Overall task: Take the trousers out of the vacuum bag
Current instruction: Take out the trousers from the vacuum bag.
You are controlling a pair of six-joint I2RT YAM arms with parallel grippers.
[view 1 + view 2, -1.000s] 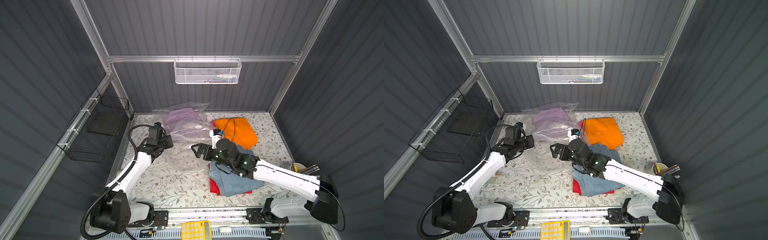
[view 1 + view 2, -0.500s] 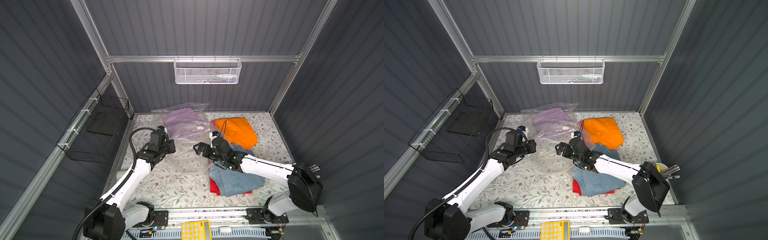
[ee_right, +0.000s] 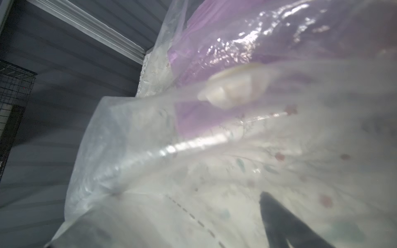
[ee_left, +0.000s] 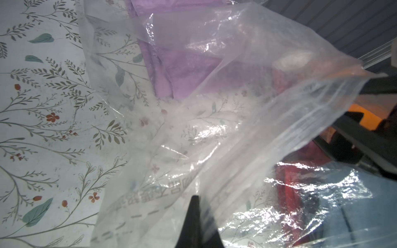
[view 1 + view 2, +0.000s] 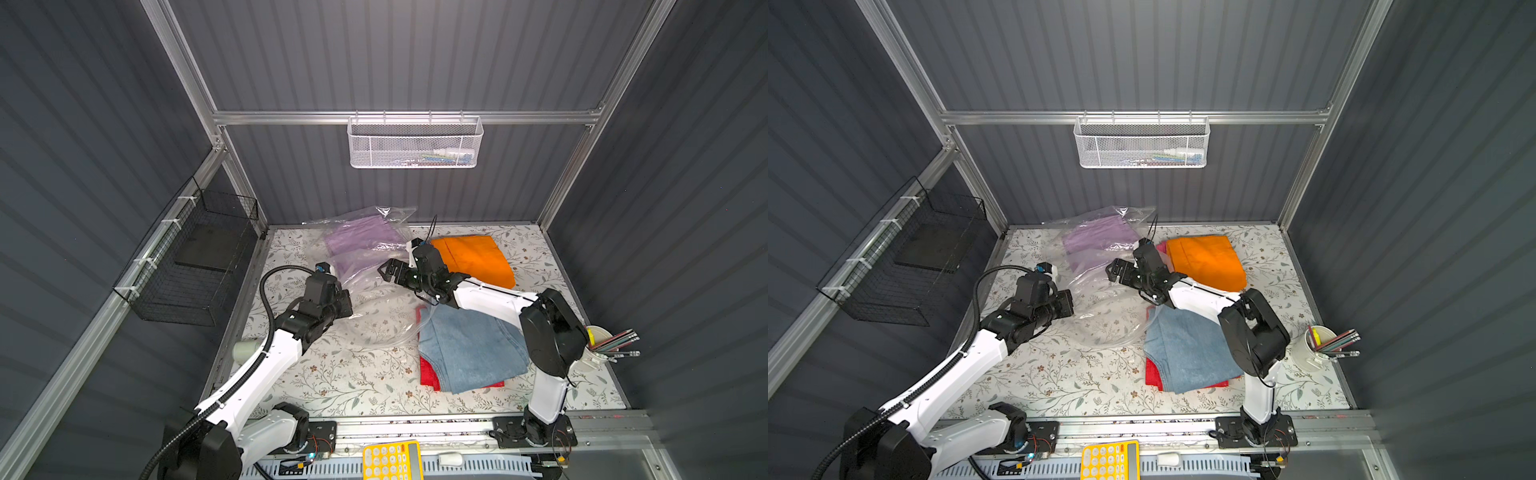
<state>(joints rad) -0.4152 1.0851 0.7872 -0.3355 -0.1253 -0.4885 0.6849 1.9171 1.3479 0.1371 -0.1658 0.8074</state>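
Below, floral tabletop (image 5: 353, 382), vacuum bag (image 5: 374, 320) — grey walls (image 5: 415, 62)

Both arms are stretching forward and inward, wrists low; the left gripper (image 5: 345, 300) is clamping closed, the right gripper (image 5: 385, 270) is gaping wide.

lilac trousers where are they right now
In a top view, the lilac trousers lie inside the vacuum bag at the back left of the table, with the orange trousers just to their right.
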